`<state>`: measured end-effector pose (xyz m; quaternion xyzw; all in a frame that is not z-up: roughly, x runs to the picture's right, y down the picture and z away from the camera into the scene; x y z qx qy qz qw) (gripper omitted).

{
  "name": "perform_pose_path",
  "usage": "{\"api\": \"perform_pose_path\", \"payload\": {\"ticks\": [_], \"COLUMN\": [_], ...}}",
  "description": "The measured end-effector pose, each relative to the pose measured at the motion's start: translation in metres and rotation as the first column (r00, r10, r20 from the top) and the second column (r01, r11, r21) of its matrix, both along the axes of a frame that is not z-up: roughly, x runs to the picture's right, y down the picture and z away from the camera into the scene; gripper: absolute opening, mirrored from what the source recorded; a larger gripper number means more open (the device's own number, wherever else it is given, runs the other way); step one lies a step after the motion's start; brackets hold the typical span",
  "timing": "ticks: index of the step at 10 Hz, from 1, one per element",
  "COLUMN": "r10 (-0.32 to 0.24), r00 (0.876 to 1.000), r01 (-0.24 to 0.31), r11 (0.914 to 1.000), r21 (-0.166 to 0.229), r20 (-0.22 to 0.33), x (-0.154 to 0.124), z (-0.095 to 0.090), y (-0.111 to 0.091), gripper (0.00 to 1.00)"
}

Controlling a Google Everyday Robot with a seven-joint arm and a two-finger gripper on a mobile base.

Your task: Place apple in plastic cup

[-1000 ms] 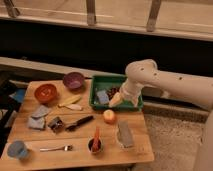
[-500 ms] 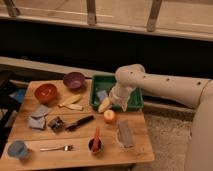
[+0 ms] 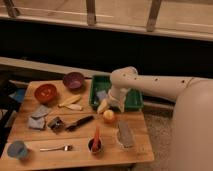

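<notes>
The apple [image 3: 108, 115], small and orange-red with a yellowish patch, lies on the wooden table [image 3: 75, 157] just in front of the green tray [image 3: 133, 101]. My gripper [image 3: 112, 104] hangs from the white arm [image 3: 150, 86], which reaches in from the right. It is right above the apple, at the tray's front edge. The light-blue plastic cup [image 3: 18, 149] stands at the table's front left corner, far from the apple and the gripper.
An orange-red bowl [image 3: 45, 92] and a purple bowl [image 3: 73, 80] stand at the back left. A banana [image 3: 70, 102], a grey cloth [image 3: 39, 115], a black-handled tool [image 3: 77, 122], a fork [image 3: 55, 148], a dark cup with an orange item [image 3: 95, 144] and a clear container [image 3: 125, 134] lie on the table.
The arm has swung left and slightly down, bringing the gripper from over the tray to just above the apple. The apple and cup have not moved.
</notes>
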<state>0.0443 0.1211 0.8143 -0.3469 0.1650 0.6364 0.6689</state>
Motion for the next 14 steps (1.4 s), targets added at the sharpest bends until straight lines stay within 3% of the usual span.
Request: {"api": "perform_pose_path", "payload": {"ticks": [4, 9, 12, 14], "r10": [-0.017, -0.034, -0.040, -0.045], "r00": [0.999, 0.999, 0.999, 0.999], "r01": [0.015, 0.031, 0.038, 0.043], "r11": [0.9985, 0.9944, 0.9922, 0.9910], "r21": [-0.052, -0.101, -0.119, -0.127], "r20": [-0.033, -0.033, -0.019, -0.010], "x": [0.000, -0.004, -0.006, -0.008], "z": [0.023, 0.033, 0.033, 0.034], "y": [0.011, 0.023, 0.029, 0.031], "gripper": [0.80, 0.80, 0.57, 0.35]}}
